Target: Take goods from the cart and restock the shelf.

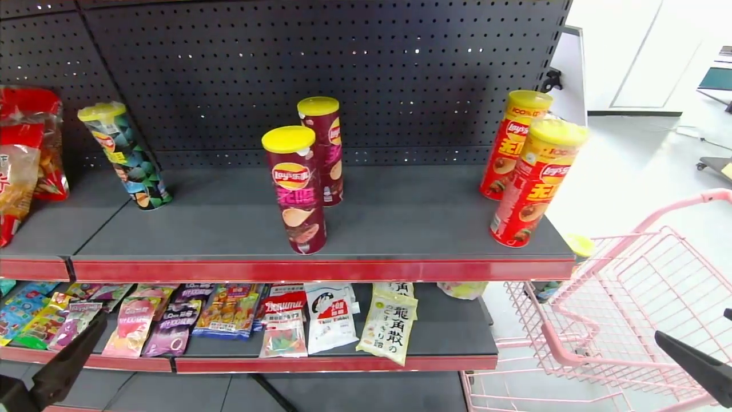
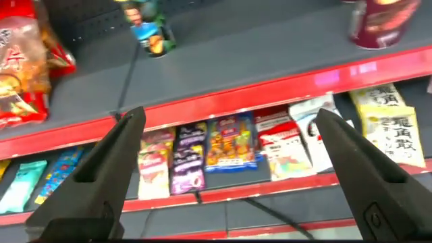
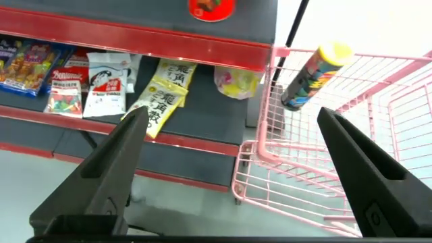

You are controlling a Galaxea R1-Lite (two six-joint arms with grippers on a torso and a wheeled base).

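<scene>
head view looks down on a dark shelf (image 1: pixel 400 212) with a red front lip and a pegboard back. two maroon cans with yellow lids stand upright at the centre of the frame: the front maroon can (image 1: pixel 294 189) near the lip, and the rear maroon can (image 1: pixel 326 151) just behind it, up and to the right. at the right end two red cans stand upright, the front red can (image 1: pixel 532 183) at the shelf's corner and the rear red can (image 1: pixel 514 143) close behind it. in the upper left stands a teal patterned can (image 1: pixel 126 154), and red snack bags (image 1: pixel 23 154) sit at the left edge. flat snack packets (image 1: pixel 229 315) lie in a row on the lower shelf (image 1: pixel 446 337).

the pink wire cart (image 1: pixel 629 297) sits in the lower right of the frame, just beside the shelf's end. inside it a dark patterned can (image 3: pixel 307 74) with a yellow lid leans tilted in the corner nearest the shelf.

the left gripper (image 2: pixel 229 113) is released, jaws spread wide and holding nothing, facing the snack packets from the lower left corner of the head view. the right gripper (image 3: pixel 233 113) is likewise spread and bare, near the cart at the lower right edge.
</scene>
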